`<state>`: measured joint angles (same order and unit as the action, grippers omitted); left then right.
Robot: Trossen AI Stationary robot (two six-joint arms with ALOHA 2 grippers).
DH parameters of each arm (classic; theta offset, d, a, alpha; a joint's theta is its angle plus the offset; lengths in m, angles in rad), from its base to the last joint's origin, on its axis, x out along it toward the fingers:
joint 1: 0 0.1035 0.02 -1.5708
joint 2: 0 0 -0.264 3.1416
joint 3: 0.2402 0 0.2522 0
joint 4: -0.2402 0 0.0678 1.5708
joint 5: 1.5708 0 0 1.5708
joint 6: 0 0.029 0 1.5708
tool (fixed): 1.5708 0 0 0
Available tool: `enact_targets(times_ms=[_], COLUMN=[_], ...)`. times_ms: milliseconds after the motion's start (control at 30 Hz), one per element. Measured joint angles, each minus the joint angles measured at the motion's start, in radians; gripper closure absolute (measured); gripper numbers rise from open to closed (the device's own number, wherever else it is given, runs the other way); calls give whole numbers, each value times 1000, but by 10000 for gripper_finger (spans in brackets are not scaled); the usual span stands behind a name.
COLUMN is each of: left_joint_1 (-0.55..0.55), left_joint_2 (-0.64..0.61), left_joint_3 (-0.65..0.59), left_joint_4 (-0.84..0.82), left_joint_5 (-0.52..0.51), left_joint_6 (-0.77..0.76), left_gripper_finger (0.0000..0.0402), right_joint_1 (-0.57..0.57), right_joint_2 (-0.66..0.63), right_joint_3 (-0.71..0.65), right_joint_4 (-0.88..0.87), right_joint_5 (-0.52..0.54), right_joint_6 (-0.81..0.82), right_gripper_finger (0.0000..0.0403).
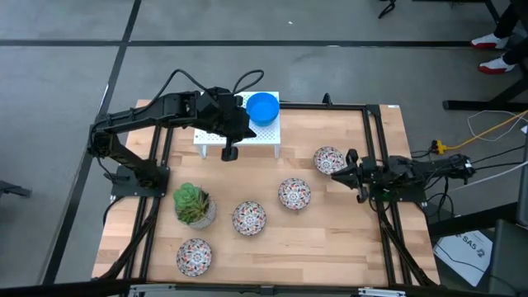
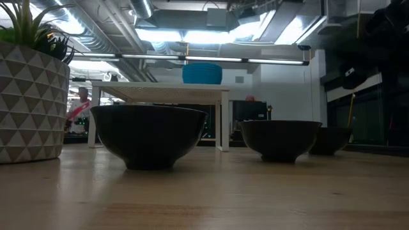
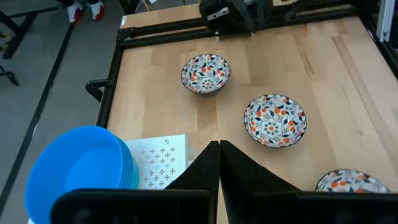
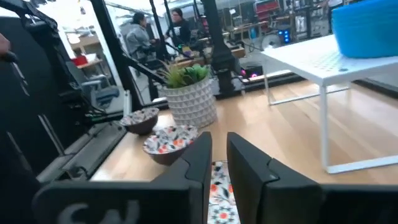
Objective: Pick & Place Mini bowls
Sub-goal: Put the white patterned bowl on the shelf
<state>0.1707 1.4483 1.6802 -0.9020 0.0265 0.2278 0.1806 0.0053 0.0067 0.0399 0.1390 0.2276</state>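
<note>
Blue bowls [image 1: 263, 107] sit stacked on a small white rack [image 1: 238, 136] at the bench's [image 1: 330, 231] far edge in the high view; the left gripper [image 1: 228, 150] hangs beside them, jaws together and empty. Four patterned bowls [image 1: 294, 194] lie on the wood near a potted plant [image 1: 193, 205]. The right gripper [image 1: 352, 160] reaches over one of them, jaws slightly open. The low view shows the blue stack [image 2: 202, 73] atop the rack. The left wrist view shows its fingers [image 3: 208, 168] pressed shut.
</note>
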Motion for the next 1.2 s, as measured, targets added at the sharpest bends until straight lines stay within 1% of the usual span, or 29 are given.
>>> enact_targets(times_ms=[233, 467, 733, 833, 933, 1000, 1100, 1200], left_joint_1=[-1, -19, -105, -136, -190, -241, -338, -449], left_joint_2=[0, 0, -1, -6, -14, -21, -31, -37], left_joint_3=[0, 0, 0, 0, -1, -1, -1, -1], left_joint_4=[-31, -63, -98, -130, -200, -244, -296, -323], left_joint_5=[8, 106, 135, 184, 236, 253, 255, 233], left_joint_6=[-71, -101, 8, 51, 68, 72, 74, 55], left_gripper_finger=[400, 398, 395, 394, 399, 400, 398, 397], right_joint_1=[-36, -40, -40, -39, -39, -39, -39, -39], right_joint_2=[-3, -3, -3, -3, -3, -3, -3, -1], right_joint_3=[0, 0, 0, 0, 0, 0, 0, 0], right_joint_4=[1, 2, 3, 3, 3, 3, 2, 3], right_joint_5=[-6, -10, -10, -9, -9, -9, -9, -9], right_joint_6=[-33, -18, -26, -24, -24, -24, -25, -26], right_gripper_finger=[351, 351, 351, 351, 351, 351, 351, 351])
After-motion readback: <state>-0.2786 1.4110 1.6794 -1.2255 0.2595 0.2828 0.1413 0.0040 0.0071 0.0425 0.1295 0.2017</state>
